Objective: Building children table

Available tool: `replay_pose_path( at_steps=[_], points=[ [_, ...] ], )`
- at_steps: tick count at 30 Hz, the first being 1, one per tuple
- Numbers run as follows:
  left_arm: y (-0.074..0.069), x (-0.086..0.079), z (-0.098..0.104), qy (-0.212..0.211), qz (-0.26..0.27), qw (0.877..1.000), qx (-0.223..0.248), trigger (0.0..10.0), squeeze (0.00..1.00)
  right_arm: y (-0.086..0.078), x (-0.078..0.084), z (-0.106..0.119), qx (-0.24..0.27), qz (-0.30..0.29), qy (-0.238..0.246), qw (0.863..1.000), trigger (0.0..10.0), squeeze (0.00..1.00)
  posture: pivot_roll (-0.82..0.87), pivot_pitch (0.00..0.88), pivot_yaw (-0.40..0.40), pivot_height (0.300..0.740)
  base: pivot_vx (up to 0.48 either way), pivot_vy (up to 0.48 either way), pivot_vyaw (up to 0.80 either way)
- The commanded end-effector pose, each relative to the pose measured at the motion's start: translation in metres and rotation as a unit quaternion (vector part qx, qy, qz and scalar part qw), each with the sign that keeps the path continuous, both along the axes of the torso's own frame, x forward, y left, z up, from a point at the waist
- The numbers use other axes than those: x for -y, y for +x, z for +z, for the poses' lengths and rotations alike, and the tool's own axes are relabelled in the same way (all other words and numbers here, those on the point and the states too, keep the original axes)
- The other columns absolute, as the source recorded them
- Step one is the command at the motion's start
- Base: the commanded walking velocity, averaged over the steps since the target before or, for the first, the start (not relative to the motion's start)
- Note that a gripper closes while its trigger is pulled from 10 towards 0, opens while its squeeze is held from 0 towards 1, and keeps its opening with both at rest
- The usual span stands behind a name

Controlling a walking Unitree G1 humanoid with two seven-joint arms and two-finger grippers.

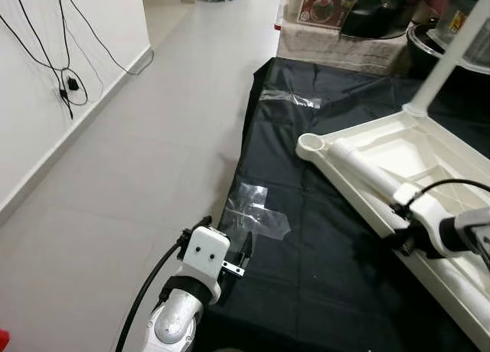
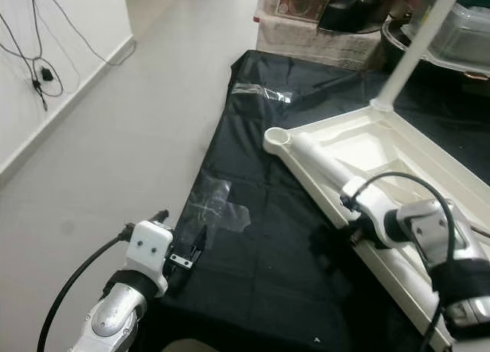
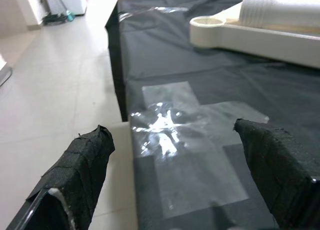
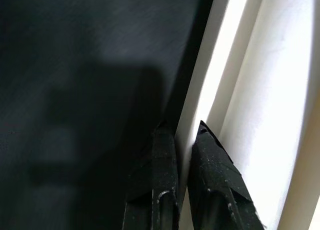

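A white plastic table top (image 1: 398, 149) lies upside down on a black sheet (image 1: 306, 245). One white leg (image 1: 452, 53) stands upright in its far corner. A second leg (image 1: 364, 172) lies loose along the top, beside an empty round socket (image 1: 310, 144). My right gripper (image 1: 398, 241) is at the top's near rim. In the right wrist view its fingers (image 4: 160, 155) pinch that thin white rim (image 4: 187, 125). My left gripper (image 1: 243, 249) hovers open at the sheet's left edge, its fingertips (image 3: 75, 175) spread wide over a tape patch (image 3: 185, 135).
Clear tape patches (image 1: 256, 210) (image 1: 291, 99) hold the black sheet down. Grey floor tiles (image 1: 138, 161) run along the left, beside a white wall with hanging cables (image 1: 69, 88). Boxes (image 1: 329, 4) and a dark pot (image 1: 429, 46) crowd the back behind the sheet.
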State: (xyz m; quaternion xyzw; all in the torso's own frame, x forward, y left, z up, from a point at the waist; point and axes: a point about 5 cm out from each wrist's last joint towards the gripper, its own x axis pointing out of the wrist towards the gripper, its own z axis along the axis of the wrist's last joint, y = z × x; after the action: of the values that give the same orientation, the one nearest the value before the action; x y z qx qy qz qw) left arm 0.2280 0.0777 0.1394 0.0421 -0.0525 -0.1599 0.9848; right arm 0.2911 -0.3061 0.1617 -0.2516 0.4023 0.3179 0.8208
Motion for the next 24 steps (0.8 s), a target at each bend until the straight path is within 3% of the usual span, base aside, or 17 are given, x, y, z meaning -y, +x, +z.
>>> replay_pose_path(
  at_steps=[1,7,17,20,24],
  points=[
    [-0.002,0.000,-0.006,0.004,-0.004,1.000,-0.010,10.0,0.00,-0.030,-0.030,-0.057,-0.142,0.128,0.005,0.982,0.0,0.00,0.06,0.194,-0.048,0.740,0.000,0.000,0.00],
    [-0.002,0.001,-0.006,0.004,-0.005,1.000,-0.009,10.0,0.00,-0.035,-0.033,-0.050,-0.140,0.193,-0.004,0.971,0.0,0.00,0.06,0.188,-0.048,0.740,0.000,0.000,0.00],
    [-0.003,0.002,-0.005,0.004,-0.008,1.000,-0.008,10.0,0.00,-0.025,-0.036,-0.034,-0.096,0.270,-0.030,0.958,0.0,0.00,0.06,0.188,-0.047,0.740,0.000,0.000,0.00],
    [-0.002,0.002,-0.005,0.004,-0.008,1.000,-0.007,10.0,0.00,-0.018,-0.042,-0.022,-0.070,0.319,-0.044,0.944,0.0,0.00,0.06,0.195,-0.047,0.740,0.000,0.000,0.00],
    [-0.002,0.002,-0.006,0.004,-0.008,1.000,-0.007,10.0,0.00,-0.016,-0.045,-0.018,-0.060,0.338,-0.046,0.938,0.0,0.00,0.06,0.195,-0.049,0.740,0.000,0.000,0.00]
  ],
)
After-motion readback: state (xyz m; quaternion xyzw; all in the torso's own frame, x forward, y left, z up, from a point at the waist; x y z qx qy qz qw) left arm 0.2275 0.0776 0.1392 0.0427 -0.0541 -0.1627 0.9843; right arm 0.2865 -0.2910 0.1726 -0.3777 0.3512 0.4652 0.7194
